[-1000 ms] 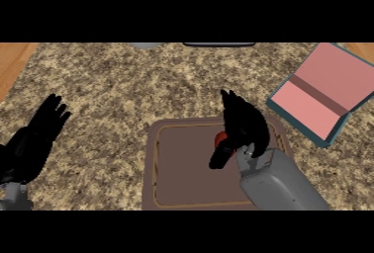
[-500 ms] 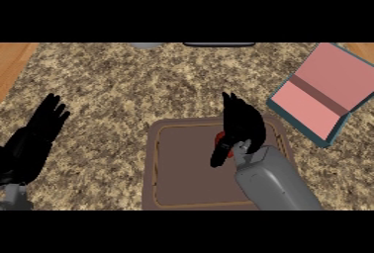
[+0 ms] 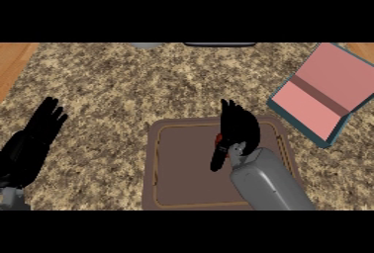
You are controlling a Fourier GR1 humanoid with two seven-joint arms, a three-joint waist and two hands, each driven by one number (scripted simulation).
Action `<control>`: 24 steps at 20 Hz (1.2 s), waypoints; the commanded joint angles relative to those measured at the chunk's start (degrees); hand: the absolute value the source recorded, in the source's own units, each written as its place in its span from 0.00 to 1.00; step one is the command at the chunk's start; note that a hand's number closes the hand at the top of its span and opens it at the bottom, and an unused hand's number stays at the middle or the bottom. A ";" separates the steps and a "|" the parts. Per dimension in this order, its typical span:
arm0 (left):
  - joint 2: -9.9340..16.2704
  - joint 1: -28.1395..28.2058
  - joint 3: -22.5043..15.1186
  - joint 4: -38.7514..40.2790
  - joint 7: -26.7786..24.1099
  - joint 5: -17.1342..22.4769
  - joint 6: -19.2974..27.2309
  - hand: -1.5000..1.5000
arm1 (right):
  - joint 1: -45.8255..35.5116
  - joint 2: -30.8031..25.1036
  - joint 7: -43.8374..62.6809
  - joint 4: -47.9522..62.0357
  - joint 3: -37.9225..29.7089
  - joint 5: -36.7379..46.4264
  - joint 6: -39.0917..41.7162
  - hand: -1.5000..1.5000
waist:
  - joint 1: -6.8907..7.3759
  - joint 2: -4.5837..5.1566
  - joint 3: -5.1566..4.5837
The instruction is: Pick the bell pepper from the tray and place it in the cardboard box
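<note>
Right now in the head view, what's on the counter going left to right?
left hand resting open at the left edge → brown tray → right hand over the tray, with a bit of red bell pepper showing under it → open cardboard box, pink inside

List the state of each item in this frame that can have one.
Bell pepper: on the tray, mostly hidden under the right hand.
Tray: flat on the counter.
Box: open, nothing visible inside.
Right hand: over the pepper, fingers extended.
Left hand: open, resting at left.
</note>
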 commanded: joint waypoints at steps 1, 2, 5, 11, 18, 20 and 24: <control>-1.33 0.30 -0.42 -1.58 0.87 -1.73 1.40 0.50 | 2.47 0.90 8.15 0.41 3.45 0.41 -0.30 0.00 | -0.01 -0.02 0.02; -3.00 -2.46 -2.10 1.21 -0.38 -3.59 2.31 0.50 | 0.75 -1.01 3.33 2.98 -2.55 0.14 2.84 0.00 | -0.40 0.10 0.02; 0.51 -1.49 2.43 -0.77 3.88 1.70 -1.78 0.50 | 0.75 0.90 3.26 6.62 -0.86 2.24 -0.89 0.00 | 0.06 0.05 0.03; -3.19 -1.47 0.94 3.34 -1.23 -3.05 -1.62 0.50 | -0.68 0.91 5.35 5.94 -1.20 0.68 0.81 0.00 | -0.06 0.09 0.00; -2.61 -1.78 4.14 -0.86 3.55 -2.10 -2.55 0.50 | 2.72 0.16 0.63 2.22 -2.16 4.95 2.81 1.00 | -0.20 -0.03 0.02; -3.21 -1.35 4.08 -1.22 4.16 -2.84 -3.04 0.50 | -1.78 0.92 -4.60 10.68 -2.89 6.04 -2.92 1.00 | 0.10 0.07 0.03; -5.65 -0.97 2.84 -3.65 5.96 -4.64 -1.98 0.50 | -2.17 0.93 -6.51 12.52 -2.54 6.99 -3.70 1.00 | 0.10 0.06 0.03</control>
